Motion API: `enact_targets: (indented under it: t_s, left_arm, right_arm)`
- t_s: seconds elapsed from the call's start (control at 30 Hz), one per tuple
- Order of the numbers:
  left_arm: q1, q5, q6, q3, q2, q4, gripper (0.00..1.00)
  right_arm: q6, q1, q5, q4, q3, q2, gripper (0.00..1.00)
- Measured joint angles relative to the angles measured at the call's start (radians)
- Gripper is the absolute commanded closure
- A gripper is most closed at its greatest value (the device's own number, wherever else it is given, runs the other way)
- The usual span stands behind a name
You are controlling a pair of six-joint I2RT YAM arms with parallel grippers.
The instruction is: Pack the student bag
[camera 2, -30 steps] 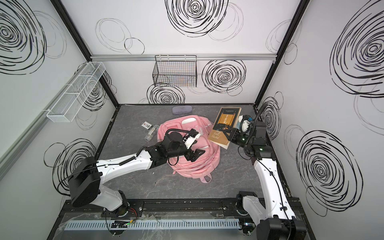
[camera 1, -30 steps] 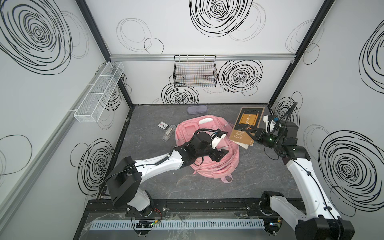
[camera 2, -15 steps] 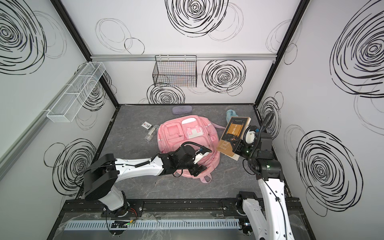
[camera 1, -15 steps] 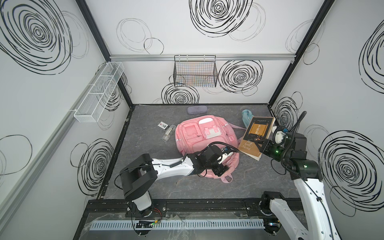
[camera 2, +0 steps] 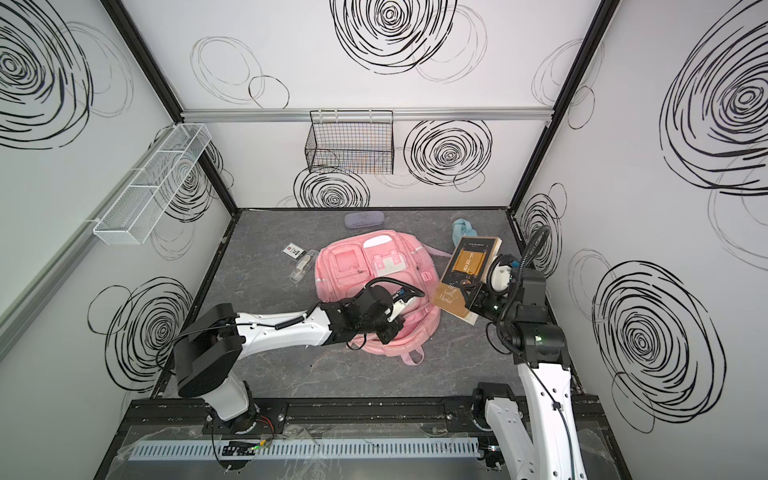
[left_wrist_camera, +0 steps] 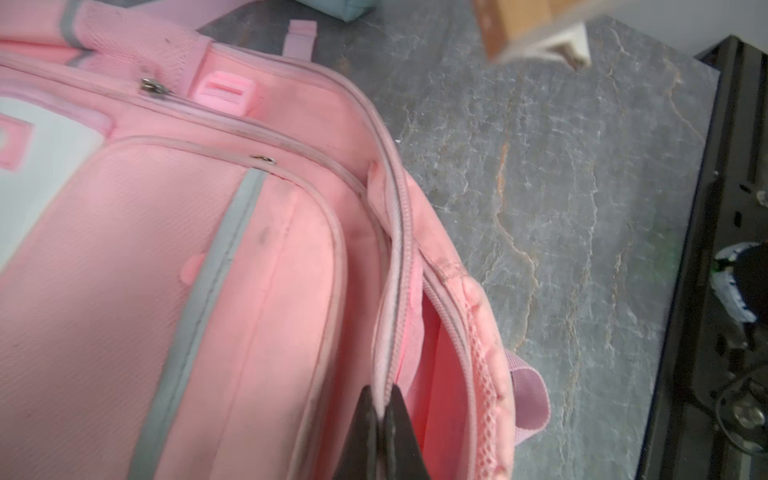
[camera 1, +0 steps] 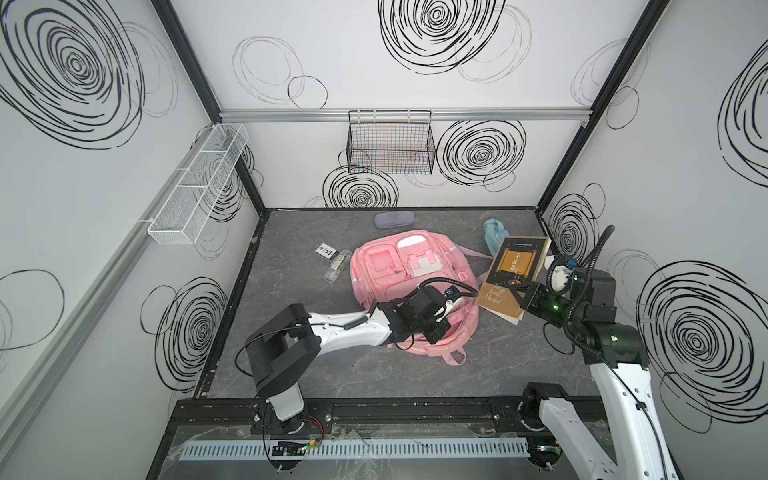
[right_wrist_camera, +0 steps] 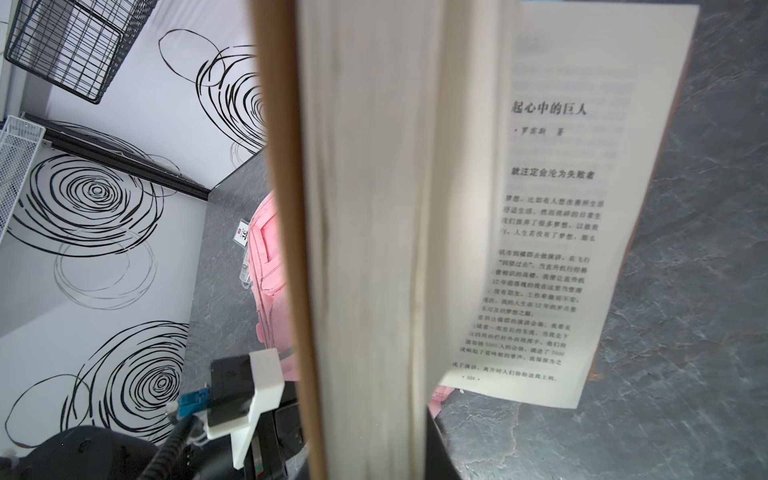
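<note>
Presently, from the left: the small white card (camera 1: 324,250) and the clear plastic sleeve (camera 1: 337,266) lie flat on the grey stone-patterned tabletop (camera 1: 291,374), unmoved since a second ago. Just right of them the large pink fabric backpack (camera 1: 386,270) lies face up in the middle of the table, its position unchanged.

A second ago my left claw (left_wrist_camera: 381,411) hung over the bag's middle with its jaws wide. It now sits at the bag's near right corner. The wrist view shows its fingers pinched together on one zip edge of the open main compartment.

Behind the bag, by the back wall, the lilac oblong case (camera 1: 394,219) rests as before. Further right a light-blue fabric pouch (camera 1: 493,237) shows near the back corner; a second ago the book covered it.

My right claw (camera 1: 524,296) is clamped on the right-hand edge of the brown-and-black paperback book (camera 1: 513,270). The book is held tilted above the table just right of the bag, nearer the front than before. Some of its back pages hang loose.
</note>
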Motion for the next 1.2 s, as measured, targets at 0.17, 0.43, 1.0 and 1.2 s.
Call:
enact_targets:
  t_s: [0.17, 0.43, 1.0, 1.2]
  left_arm:
    - [0.024, -0.129, -0.054, -0.005, -0.171, 0.012, 1.0]
    - [0.035, -0.338, -0.063, -0.001, -0.253, 0.071, 1.0]
    - [-0.006, -0.366, -0.023, 0.005, -0.185, 0.158, 1.0]
    - [-0.027, -0.331, -0.014, 0.013, -0.185, 0.159, 1.0]
  right_arm:
    - [0.004, 0.009, -0.031, -0.005, -0.01, -0.014, 1.0]
    - [0.024, 0.029, -0.125, 0.004, -0.094, -0.018, 1.0]
    - [0.385, 0.265, -0.373, 0.446, -0.455, -0.011, 1.0]
    - [0.459, 0.32, -0.383, 0.706, -0.455, 0.196, 1.0]
